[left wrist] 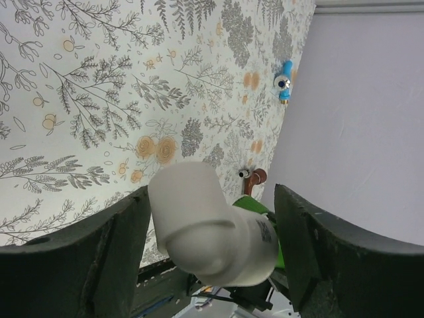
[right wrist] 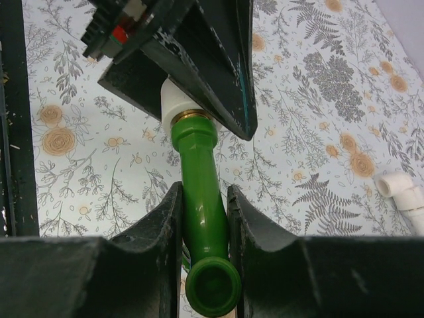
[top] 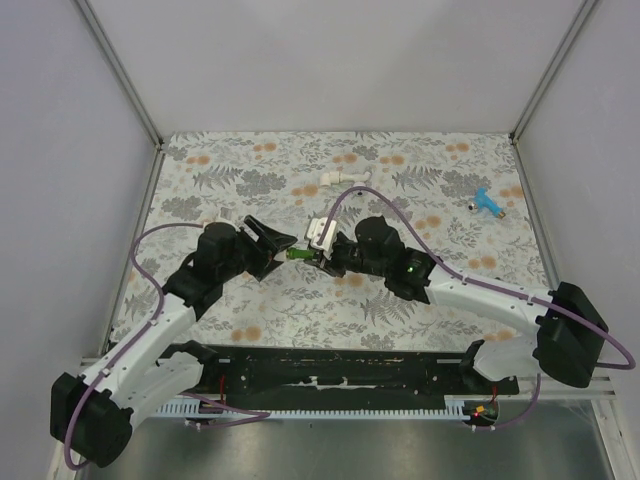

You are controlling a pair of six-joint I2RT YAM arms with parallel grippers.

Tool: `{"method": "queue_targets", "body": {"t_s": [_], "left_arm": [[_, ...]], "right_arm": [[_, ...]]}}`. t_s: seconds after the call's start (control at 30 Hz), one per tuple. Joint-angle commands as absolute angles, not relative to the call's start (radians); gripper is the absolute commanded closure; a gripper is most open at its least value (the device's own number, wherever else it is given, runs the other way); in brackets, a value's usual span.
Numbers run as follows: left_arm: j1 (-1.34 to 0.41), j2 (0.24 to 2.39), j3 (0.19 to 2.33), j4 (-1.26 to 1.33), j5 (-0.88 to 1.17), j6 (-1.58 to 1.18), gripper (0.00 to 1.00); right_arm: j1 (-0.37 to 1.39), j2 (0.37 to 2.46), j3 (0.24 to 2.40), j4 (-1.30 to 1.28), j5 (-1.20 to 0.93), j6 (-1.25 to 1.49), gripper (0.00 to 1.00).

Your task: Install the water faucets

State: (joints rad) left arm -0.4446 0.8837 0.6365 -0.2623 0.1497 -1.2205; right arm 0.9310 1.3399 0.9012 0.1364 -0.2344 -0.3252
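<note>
Fern-print tabletop (top: pixel 250 175), glossy green faucet (right wrist: pixel 202 212), brass collar (right wrist: pixel 193 117) in white fitting (right wrist: pixel 172 103)

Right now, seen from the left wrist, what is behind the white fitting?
A green faucet, mostly covered by the white fitting, their joint hidden; farther back, a reddish-brown faucet.

Green faucet (right wrist: pixel 202 218): smooth, glossy moulded plastic, with a brass-coloured metal ring (right wrist: pixel 192 116) at its neck. Elbow (left wrist: pixel 212 225): white plastic, smooth, satin sheen. Blue faucet (left wrist: pixel 285 81): shiny plastic. Right gripper fingers (right wrist: pixel 142 265): dark matt plastic, scuffed and speckled. Table cover (top: pixel 250 180): matt floral print, possibly cloth or paper; the views do not settle which.
</note>
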Motion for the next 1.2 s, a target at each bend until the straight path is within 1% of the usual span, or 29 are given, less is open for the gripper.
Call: {"method": "queue_targets", "body": {"t_s": [0.0,0.1,0.17,0.27,0.37,0.47,0.53,0.67,0.7,0.77,0.8,0.9,1.0,1.17], "left_arm": [[-0.439,0.859,0.580,-0.109,0.130,-1.328,0.24],[-0.430,0.835,0.561,-0.072,0.121,-1.344,0.37],[-0.426,0.813,0.554,-0.069,0.112,-1.341,0.42],[-0.420,0.781,0.540,-0.069,0.098,-1.338,0.46],[-0.416,0.744,0.505,-0.049,0.083,-1.373,0.47],[-0.410,0.700,0.442,0.049,0.077,-1.426,0.49],[-0.410,0.672,0.387,0.135,0.071,-1.468,0.53],[-0.408,0.641,0.322,0.271,0.069,-1.512,0.72],[-0.408,0.638,0.318,0.288,0.069,-1.509,0.78],[-0.407,0.634,0.319,0.313,0.075,-1.488,0.95],[-0.407,0.632,0.322,0.328,0.081,-1.468,0.98],[-0.407,0.626,0.330,0.392,0.110,-1.389,0.98],[-0.407,0.608,0.333,0.442,0.120,-1.319,0.98],[-0.407,0.552,0.305,0.581,0.117,-1.149,0.98]], "right_arm": [[0.956,1.342,0.904,0.175,-0.187,-0.376,1.00],[0.960,1.341,0.888,0.179,-0.175,-0.368,1.00],[0.960,1.338,0.876,0.186,-0.170,-0.361,1.00],[0.960,1.338,0.864,0.195,-0.161,-0.351,1.00],[0.960,1.336,0.856,0.206,-0.161,-0.345,1.00],[0.960,1.335,0.857,0.206,-0.176,-0.334,1.00],[0.960,1.338,0.859,0.207,-0.201,-0.313,1.00],[0.960,1.339,0.842,0.251,-0.242,-0.246,1.00],[0.960,1.341,0.839,0.262,-0.248,-0.224,1.00],[0.960,1.344,0.830,0.290,-0.259,-0.178,1.00],[0.960,1.345,0.827,0.301,-0.265,-0.157,1.00],[0.948,1.354,0.845,0.302,-0.316,-0.062,1.00],[0.888,1.365,0.868,0.325,-0.426,0.133,1.00],[0.764,1.416,0.856,0.527,-0.651,0.530,1.00]]}}
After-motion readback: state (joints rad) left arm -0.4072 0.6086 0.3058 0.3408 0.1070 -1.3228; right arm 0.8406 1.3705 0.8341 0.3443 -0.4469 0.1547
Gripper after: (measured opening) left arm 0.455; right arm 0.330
